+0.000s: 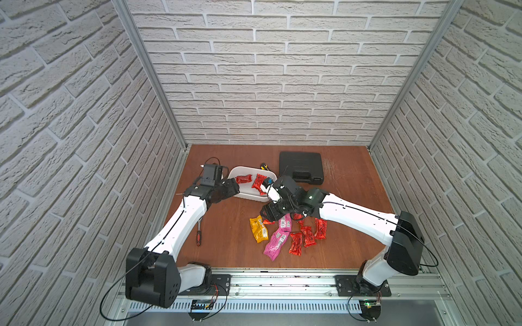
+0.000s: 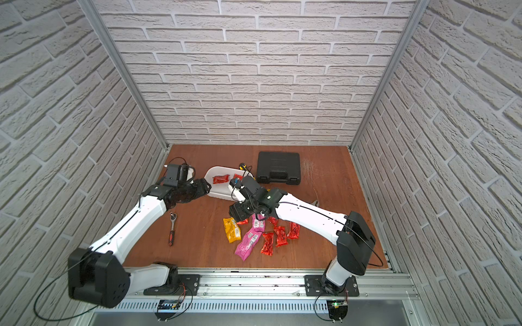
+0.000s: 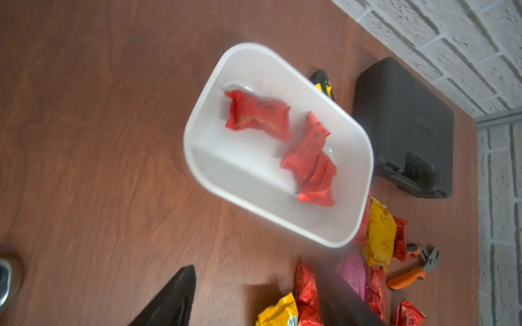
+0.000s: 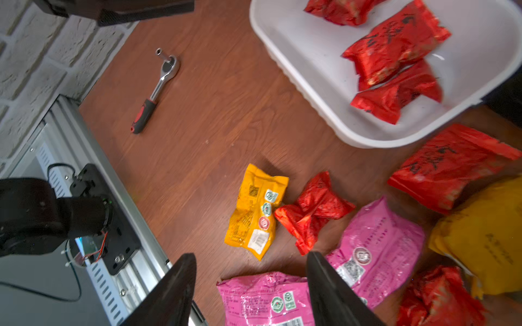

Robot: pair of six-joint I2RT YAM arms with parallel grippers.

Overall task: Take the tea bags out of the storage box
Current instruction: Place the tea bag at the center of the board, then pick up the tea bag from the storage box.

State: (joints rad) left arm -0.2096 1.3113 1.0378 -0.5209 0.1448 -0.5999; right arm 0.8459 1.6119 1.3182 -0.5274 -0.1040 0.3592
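- Standing at the far centre of the brown wooden table [image 1: 226, 248], the white plastic rectangular storage box [image 1: 246, 192] holds three shiny red foil tea bags. A single sachet [image 3: 257, 113] lies toward its left end and an overlapping pair [image 4: 395, 48] toward its right end.
- The other tea bags, red, yellow-orange and pink, lie in a loose pile [image 1: 278, 242] on the table just near of the box.
- The left gripper [image 3: 254, 266] hangs at the box's left wall, fingers apart and empty. The right gripper [image 4: 250, 254] hangs over the pile, fingers apart and empty.
- Risk, tub displacement: a left-arm descent that catches the rim can tip or shove the light tub. It may end up against the yellow-and-black tool [image 1: 264, 166] or the black hard plastic case [image 1: 300, 168] beyond it.
- Risk, faulty grip: the pair overlaps, so one closure can take both sachets or pinch only a crinkled edge. Smooth foil can slip free and drop back inside.
- Risk, arm contact: the right wrist sits over the box's near right corner in both top views. Simultaneous reaches into the tub can bring the arms together.
- Risk, pile disturbance: a low sweep by the right fingers can drag a pink sachet [image 4: 375, 248] or scatter the pile toward the near table edge.
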